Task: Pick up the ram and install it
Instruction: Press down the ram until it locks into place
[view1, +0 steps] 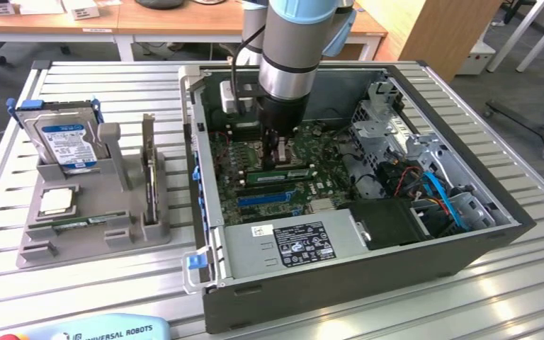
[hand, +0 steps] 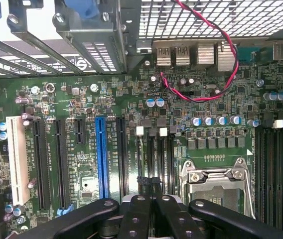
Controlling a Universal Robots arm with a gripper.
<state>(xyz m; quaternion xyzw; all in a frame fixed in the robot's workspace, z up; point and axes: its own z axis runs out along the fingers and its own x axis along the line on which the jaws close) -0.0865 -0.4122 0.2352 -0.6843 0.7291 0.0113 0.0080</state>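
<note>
At the near edge of the slatted aluminium table (view1: 111, 283) lies a pale blue teach pendant (view1: 93, 329). Beyond it, on the exterior view's left, a grey moulded holder (view1: 93, 234) carries a silver hard drive with a blue label (view1: 64, 138).

On the exterior view's right is the open dark grey computer case (view1: 348, 283), with a silver labelled power supply (view1: 286, 244) at its near side. Farther in, on the green motherboard (view1: 253, 152), the ram (view1: 277, 173) is a long, thin green board stick with pale labels along its face. It stands on its long edge in a slot, just beyond the blue expansion slot (view1: 263, 198). The black gripper (view1: 275, 154) comes down from the far side to the middle of the ram's top edge. Whether it touches the ram cannot be told.

The wrist view shows the gripper (hand: 149, 199) with its fingers (hand: 134, 211) pressed together and nothing seen between them. It also brings out the board's detail:
- the blue expansion slot (hand: 100, 154)
- the silver processor socket (hand: 213, 179)
- a twisted red and black wire (hand: 221, 94) looping by the far rear ports

The exterior view alone takes in the table, the holder and the ram's face.
</note>
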